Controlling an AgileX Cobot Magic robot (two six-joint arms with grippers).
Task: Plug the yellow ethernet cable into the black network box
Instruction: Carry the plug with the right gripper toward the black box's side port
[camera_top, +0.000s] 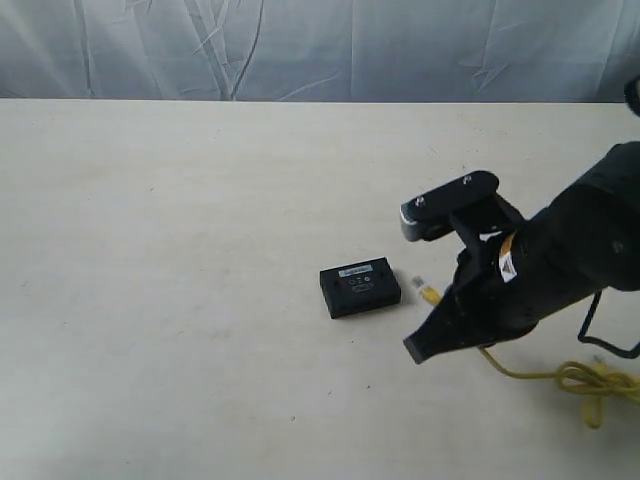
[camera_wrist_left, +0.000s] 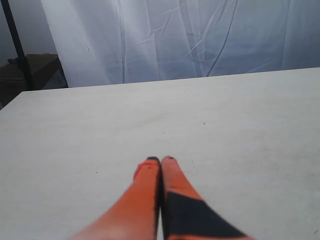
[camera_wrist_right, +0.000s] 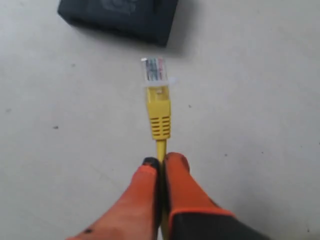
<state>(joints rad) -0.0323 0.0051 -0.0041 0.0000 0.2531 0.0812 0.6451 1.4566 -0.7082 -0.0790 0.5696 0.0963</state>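
Gripping the yellow ethernet cable (camera_wrist_right: 159, 117) just behind its boot, the right pincer (camera_wrist_right: 161, 161) is clamped on the cord so the clear plug projects ahead. The plug points toward the black network box (camera_wrist_right: 125, 17), which lies just beyond it on the tabletop (camera_wrist_right: 260, 100), not touching. Only the exterior view shows the slack bundled behind the pincer. The left wrist view shows the left pincer (camera_wrist_left: 160, 160) pressed together and empty.

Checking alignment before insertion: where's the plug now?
Exterior view: right of centre, the plug sits just right of the box, a small gap between them, not inserted. The right jaws pinch the cable behind it.
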